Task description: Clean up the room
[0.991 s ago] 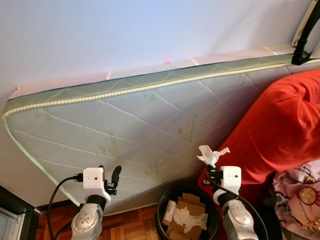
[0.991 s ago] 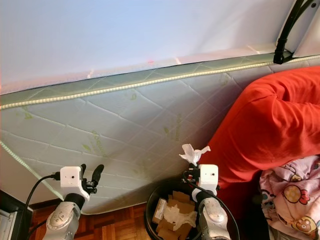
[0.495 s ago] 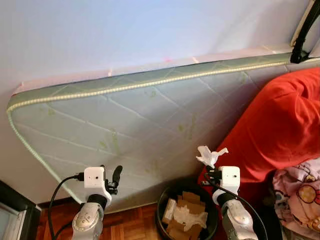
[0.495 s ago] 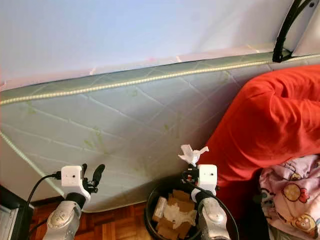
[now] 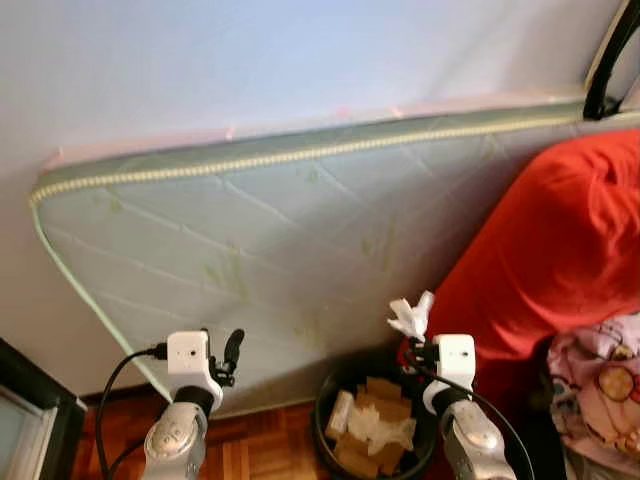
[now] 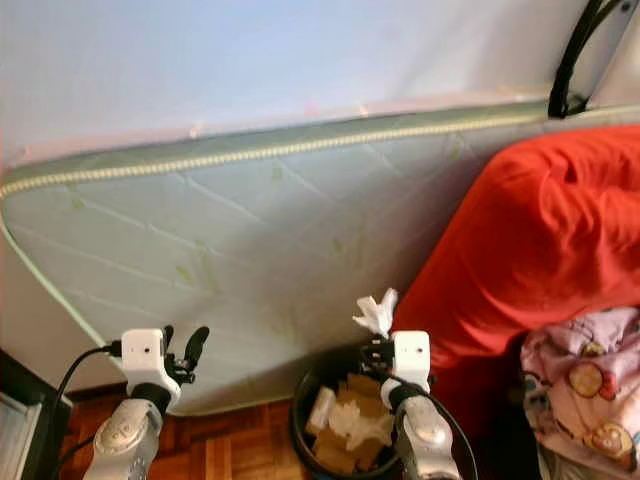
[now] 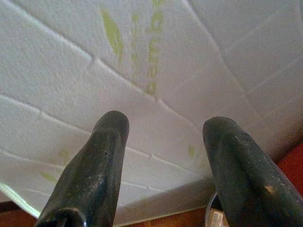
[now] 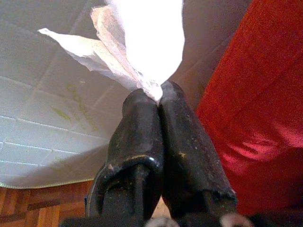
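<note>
White tissue [image 8: 142, 42] pinched — right gripper [image 8: 158, 97] closed.

A pale quilted mattress [image 5: 270, 240] with green leaf prints and a green border leans on its side against the white wall [image 5: 250, 60], a big red cover [image 5: 560, 250] lies against its right end, and a pink cartoon-print cloth [image 5: 600, 375] lies below the red one.
</note>
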Tool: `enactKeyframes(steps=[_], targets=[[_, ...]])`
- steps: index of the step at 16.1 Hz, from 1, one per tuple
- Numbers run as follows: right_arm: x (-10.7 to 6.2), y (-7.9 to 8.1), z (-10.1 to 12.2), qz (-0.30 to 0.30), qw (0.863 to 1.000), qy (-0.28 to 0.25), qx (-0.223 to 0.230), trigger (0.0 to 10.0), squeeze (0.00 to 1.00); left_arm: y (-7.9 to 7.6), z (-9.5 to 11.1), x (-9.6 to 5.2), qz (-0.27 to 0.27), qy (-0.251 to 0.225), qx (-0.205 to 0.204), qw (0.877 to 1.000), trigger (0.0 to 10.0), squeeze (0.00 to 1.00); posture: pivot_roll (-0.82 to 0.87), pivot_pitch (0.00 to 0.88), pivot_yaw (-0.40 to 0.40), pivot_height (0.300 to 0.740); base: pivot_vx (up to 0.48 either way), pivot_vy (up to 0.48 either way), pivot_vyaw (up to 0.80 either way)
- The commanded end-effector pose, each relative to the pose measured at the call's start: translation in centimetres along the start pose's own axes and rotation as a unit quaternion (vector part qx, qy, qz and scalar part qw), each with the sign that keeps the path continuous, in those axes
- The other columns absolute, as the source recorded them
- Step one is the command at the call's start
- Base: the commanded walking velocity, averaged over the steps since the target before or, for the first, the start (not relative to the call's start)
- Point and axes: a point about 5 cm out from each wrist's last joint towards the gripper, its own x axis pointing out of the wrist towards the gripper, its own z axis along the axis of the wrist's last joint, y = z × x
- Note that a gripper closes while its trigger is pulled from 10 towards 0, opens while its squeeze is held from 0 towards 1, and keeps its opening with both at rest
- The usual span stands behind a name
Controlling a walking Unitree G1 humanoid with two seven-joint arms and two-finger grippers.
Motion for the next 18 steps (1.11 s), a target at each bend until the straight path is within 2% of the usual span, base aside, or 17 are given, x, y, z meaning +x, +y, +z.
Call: enactKeyframes(steps=[1, 18], targets=[[-0.04, 0.06, -0.09, 0.001, 1.0, 0.001, 0.002, 10.0, 0.0, 0.32, 0.08, -0.04, 0.006, 0.002, -0.008, 1.0, 10.0, 0.0, 0.04, 0.046, 0.004, 0.646, 0.0, 0.0, 0.0], [0.23, 0.53, -0.42, 0.025, 0.999, 0.025, 0.003, 10.0, 0.0, 0.27, 0.19, 0.1, 0.007, 0.005, -0.021, 1.0, 10.0, 0.0, 0.04, 0.043, 0.001, 0.646, 0.0, 0.0, 0.0]])
